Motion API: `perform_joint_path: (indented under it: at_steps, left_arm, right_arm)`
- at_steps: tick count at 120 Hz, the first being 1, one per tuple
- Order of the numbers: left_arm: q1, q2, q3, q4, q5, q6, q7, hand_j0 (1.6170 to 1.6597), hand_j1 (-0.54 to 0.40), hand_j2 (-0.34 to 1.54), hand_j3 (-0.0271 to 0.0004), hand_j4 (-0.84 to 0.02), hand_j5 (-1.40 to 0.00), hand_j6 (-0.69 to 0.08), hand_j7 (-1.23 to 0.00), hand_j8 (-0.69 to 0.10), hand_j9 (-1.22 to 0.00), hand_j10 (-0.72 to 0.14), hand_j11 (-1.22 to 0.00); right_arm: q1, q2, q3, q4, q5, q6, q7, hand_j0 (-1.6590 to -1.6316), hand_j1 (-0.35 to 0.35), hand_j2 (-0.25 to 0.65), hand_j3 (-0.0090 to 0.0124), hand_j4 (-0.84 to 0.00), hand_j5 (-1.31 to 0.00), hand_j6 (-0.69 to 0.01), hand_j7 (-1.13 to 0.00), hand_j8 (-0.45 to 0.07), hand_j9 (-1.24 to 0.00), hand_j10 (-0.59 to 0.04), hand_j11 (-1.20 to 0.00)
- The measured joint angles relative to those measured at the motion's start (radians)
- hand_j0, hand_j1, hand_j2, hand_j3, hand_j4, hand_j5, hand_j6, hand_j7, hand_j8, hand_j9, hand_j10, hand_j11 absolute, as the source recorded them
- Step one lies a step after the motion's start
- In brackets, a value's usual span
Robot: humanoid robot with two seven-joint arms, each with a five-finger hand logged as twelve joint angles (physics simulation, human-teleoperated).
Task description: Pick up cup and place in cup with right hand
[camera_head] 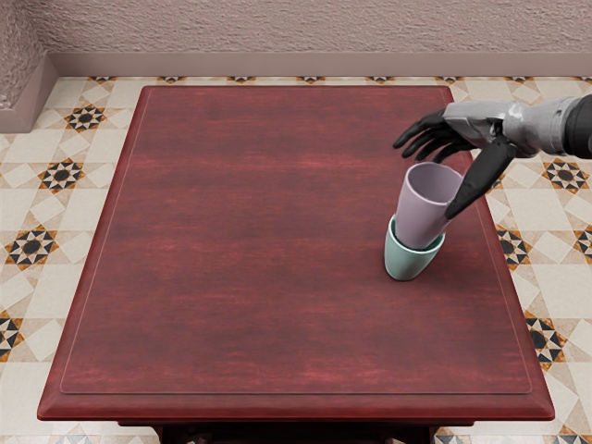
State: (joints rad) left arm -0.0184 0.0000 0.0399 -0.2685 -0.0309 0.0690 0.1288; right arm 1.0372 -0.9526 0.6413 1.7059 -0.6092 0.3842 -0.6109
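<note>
Four dark fingers (pixel 421 134) of the right hand (pixel 486 120) are stretching toward the left in the upper right of the frame, slightly parted and loosely bent, while the thumb (pixel 476 185) is pointing down and crossing in front of the right side of the lilac cup (pixel 421 220). The hand is appearing relaxed rather than pinching anything; whether the thumb is lightly touching the cup wall, I cannot tell from this angle. Just below, right of centre, the lilac cup is sitting with its base inside the mouth of the green cup (pixel 407 263), its opening facing up and most of its body standing proud of the lower rim. The green cup is resting upright on the red-brown surface (pixel 259 240) and is bearing the upper one. Beyond the surface, patterned floor tiles (pixel 85 117) are showing at both sides, and a rough pinkish wall (pixel 277 26) is running along the top of the frame. Going by this view, the picking up and the placing are looking done, with the nesting holding without a grasp. What is remaining is probably only clearing the hand: the thumb is lying close enough that a careless sweep could be tipping the stack.
</note>
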Motion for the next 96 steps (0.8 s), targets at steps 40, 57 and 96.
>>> perform_joint_path:
  at_steps: [40,57,96]
  left_arm:
    - [0.000,0.000,0.000,0.000,0.000,0.000,0.000,1.6581,0.349,0.00,0.0000,0.000,0.00,0.000,0.00,0.000,0.00,0.000,0.00]
    - [0.000,0.000,0.000,0.000,0.000,0.000,0.000,1.6581,0.349,0.00,-0.0001,0.000,0.00,0.000,0.00,0.000,0.00,0.000,0.00]
    - [0.012,0.000,0.001,-0.001,-0.002,0.000,0.000,1.6581,0.349,0.00,0.0000,0.000,0.00,0.000,0.00,0.000,0.00,0.000,0.00]
  right_arm:
    - [-0.009,0.001,-0.001,0.000,0.000,-0.003,0.000,-1.6580,-0.141,-0.021,0.0000,-0.183,-0.24,-0.186,-0.23,-0.176,-0.24,-0.177,-0.23]
    - [-0.009,0.023,0.022,-0.012,0.027,-0.037,0.000,-1.6580,-0.223,-0.013,0.0000,-0.113,-0.14,-0.115,-0.14,-0.109,-0.14,-0.109,-0.14]
    - [-0.010,0.066,0.081,-0.058,0.278,-0.037,0.000,-1.6580,-0.299,-0.006,0.0000,-0.045,-0.06,-0.046,-0.06,-0.044,-0.06,-0.044,-0.06]
